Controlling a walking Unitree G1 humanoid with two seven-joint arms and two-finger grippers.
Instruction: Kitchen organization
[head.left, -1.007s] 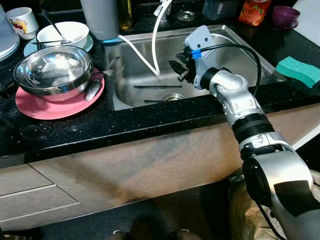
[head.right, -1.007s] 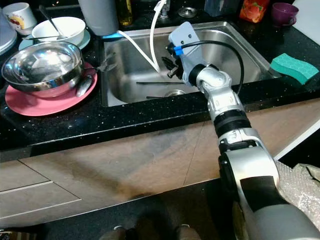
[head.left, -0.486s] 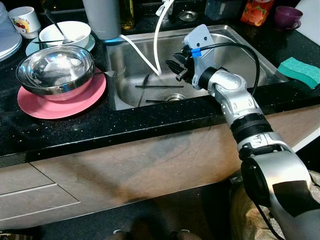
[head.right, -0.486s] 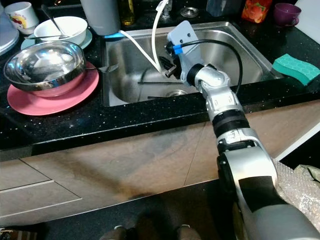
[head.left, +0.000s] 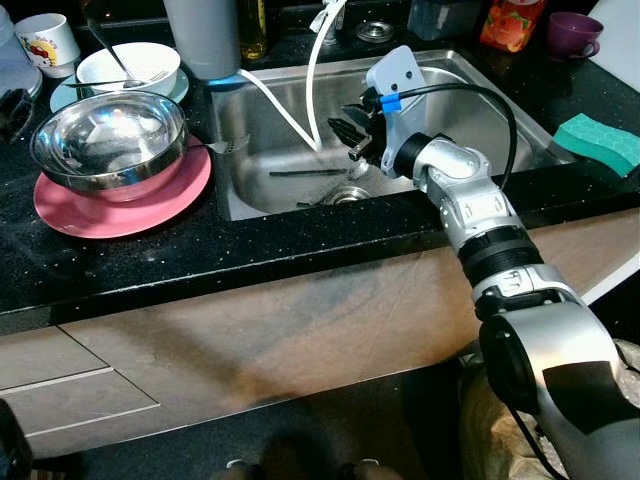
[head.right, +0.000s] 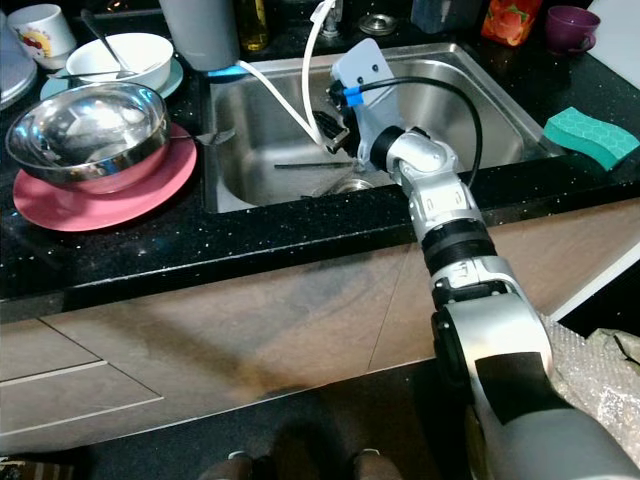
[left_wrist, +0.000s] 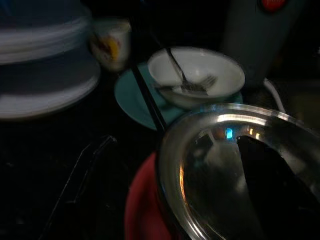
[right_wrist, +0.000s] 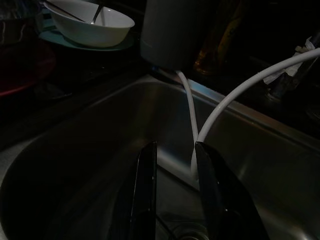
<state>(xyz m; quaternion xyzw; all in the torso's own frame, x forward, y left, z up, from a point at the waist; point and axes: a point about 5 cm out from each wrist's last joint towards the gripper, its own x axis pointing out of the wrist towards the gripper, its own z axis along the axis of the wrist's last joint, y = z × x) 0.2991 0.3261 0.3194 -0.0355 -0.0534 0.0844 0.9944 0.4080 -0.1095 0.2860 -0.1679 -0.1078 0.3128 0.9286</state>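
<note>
Right gripper (head.left: 350, 135) reaching over the stainless-steel sink (head.left: 500, 112), above the basin near the drain (head.left: 347, 193); two long black fingers (right_wrist: 144, 195) parted with a narrow gap, nothing between them. Silver jointed right arm (head.left: 480, 215) crossing the front rim, black cable looping off a white wrist block. Two thin white hoses (head.left: 312, 75) curving down into the basin just beyond the fingertips. Dark slim utensil (head.left: 305, 172) lying flat on the sink floor.

Left gripper: cannot tell from the dark, blurred left wrist view; that camera close over the steel mixing bowl (left_wrist: 235, 170).

Left of sink: shiny round steel mixing bowl (head.left: 108, 140), polished and reflective, seated on a flat pink plate (head.left: 120, 205). A fork (head.left: 222, 146) poking out from under the bowl toward the sink edge. Behind it, a white ceramic bowl (head.left: 128, 68) with cutlery inside, on a teal saucer (head.left: 62, 95). White printed mug (head.left: 48, 38) at far back left. Tall grey cylindrical container (head.left: 203, 35) at the sink's back corner.

Right of sink: teal sponge (head.left: 598, 141), honeycomb-textured, on the counter edge. Purple cup (head.left: 573, 32) and orange packet (head.left: 511, 22) at the back.

Countertop (head.left: 250, 250) black, speckled, glossy. Below, pale brown cabinet fronts (head.left: 280, 340), matte, with drawer seams. Dark floor beneath.
</note>
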